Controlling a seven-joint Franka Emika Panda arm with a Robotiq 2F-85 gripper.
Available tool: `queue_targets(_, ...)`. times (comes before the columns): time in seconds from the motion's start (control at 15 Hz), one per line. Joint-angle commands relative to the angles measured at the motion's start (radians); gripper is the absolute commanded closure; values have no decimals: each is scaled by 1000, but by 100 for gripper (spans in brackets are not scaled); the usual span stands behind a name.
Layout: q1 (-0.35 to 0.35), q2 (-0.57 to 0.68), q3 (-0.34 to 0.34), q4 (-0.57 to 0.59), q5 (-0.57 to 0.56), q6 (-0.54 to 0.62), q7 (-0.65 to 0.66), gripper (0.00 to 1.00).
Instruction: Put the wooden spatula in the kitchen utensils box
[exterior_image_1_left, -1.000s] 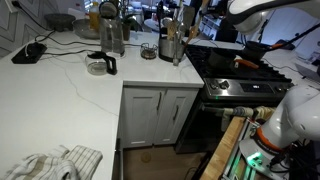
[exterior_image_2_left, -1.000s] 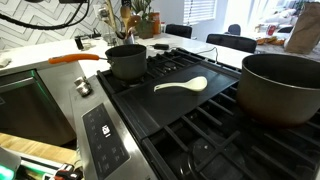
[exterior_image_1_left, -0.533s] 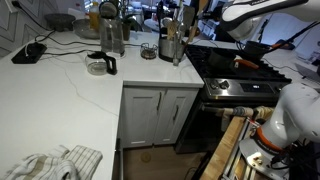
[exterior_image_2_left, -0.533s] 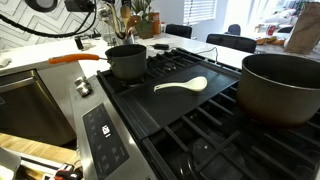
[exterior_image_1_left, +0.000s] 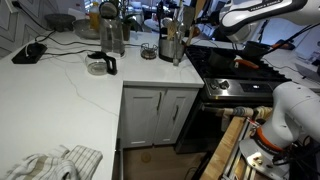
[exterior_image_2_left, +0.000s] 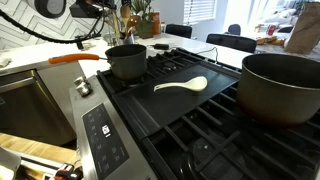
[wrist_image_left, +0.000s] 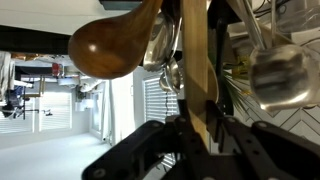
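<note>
Shifted closer to the kitchen utensils box (exterior_image_1_left: 172, 47) since a moment ago, the hand (wrist_image_left: 200, 135) is seen clamped on the wooden spatula (wrist_image_left: 197, 70), whose long axis is crosswise to the hand.

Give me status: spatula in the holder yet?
Done: the wooden spatula is picked up, clamped between the fingers. In hand: the gripper holds it among the stored utensils, beside a wooden spoon and steel ladle. Left: lower it into the kitchen utensils box and release; whether its tip is inside can't be seen.
</note>
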Motion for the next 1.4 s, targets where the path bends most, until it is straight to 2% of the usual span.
queue_targets(0.0, 167, -85, -175, 0, -72, 21, -37, 94)
queue_targets(0.2, 286, -121, -292, 24, -127, 73, -61, 94)
queue_targets(0.53, 416, -169, -409, 64, -190, 98, -71, 94)
queue_targets(0.6, 423, -150, -441, 69, -290, 98, 27, 94)
queue_targets(0.8, 478, -151, -512, 86, -348, 97, 52, 94)
queue_targets(1.0, 506, -140, -556, 92, -361, 73, 75, 94)
queue_targets(1.33, 525, -139, -578, 89, -357, 37, 93, 94)
